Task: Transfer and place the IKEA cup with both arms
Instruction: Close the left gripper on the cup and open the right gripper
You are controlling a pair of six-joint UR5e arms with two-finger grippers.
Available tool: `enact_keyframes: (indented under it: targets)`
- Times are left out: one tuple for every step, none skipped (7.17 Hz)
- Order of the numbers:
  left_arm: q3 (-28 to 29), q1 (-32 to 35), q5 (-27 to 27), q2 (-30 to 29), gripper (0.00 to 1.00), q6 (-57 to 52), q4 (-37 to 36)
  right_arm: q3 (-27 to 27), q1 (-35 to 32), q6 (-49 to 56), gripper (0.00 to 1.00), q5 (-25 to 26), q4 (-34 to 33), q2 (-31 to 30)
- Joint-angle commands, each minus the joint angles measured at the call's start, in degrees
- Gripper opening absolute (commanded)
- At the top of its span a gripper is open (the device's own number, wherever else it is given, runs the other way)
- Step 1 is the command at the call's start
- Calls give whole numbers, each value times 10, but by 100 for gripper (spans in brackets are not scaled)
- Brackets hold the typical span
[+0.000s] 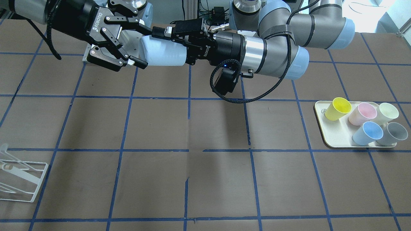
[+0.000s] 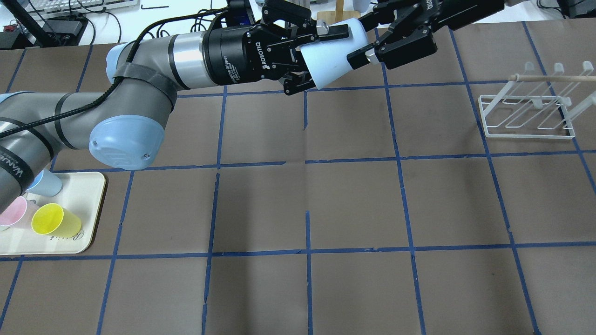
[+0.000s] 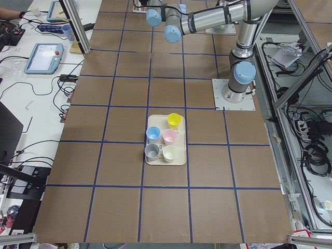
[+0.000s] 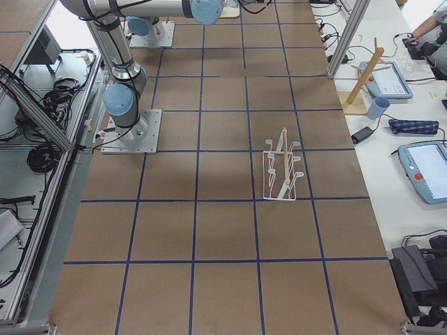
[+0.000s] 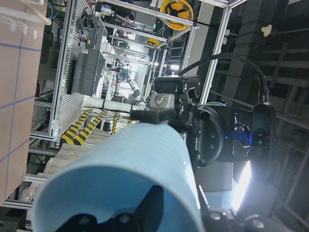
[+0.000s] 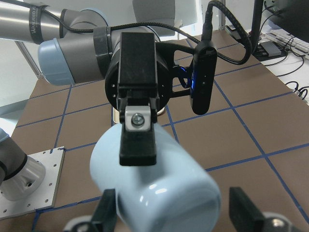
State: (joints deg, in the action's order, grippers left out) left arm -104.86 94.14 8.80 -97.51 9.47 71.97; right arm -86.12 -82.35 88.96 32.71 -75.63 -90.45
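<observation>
The pale blue IKEA cup [image 1: 163,51] is held on its side in the air over the table's robot side. My left gripper [image 1: 167,46] is shut on it at the rim end, with one finger [image 6: 137,140] lying along the cup's wall. My right gripper [image 1: 144,46] is open, its two fingers astride the cup's closed base end and apart from it. The overhead view shows the cup [image 2: 330,56] between the left gripper [image 2: 319,58] and the right gripper [image 2: 363,39]. The right wrist view shows the cup's base [image 6: 159,183] close up.
A cream tray [image 1: 334,141] on my left side holds a yellow cup [image 1: 340,108], a pink cup [image 1: 364,113], a second blue cup [image 1: 369,132], a grey one [image 1: 394,133] and a pale one [image 1: 388,112]. A white wire rack [image 2: 526,116] stands on my right side.
</observation>
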Motion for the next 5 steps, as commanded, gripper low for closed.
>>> enact_keyframes:
  targets:
    - [0, 0, 0, 2, 44, 5, -1, 1, 0, -15, 100, 6, 0, -7]
    - [-1, -2, -1, 3, 43, 5, -2, 2, 0, -14, 100, 9, 0, -10]
    - [-1, -8, -3, 4, 42, 8, -2, 2, 0, -15, 100, 9, 0, -10]
    - [-1, -14, -4, 5, 42, 14, -2, 2, 0, -15, 100, 10, 0, -10]
    - [-1, -21, -5, 6, 42, 20, -3, 2, 0, -14, 100, 15, 0, -9]
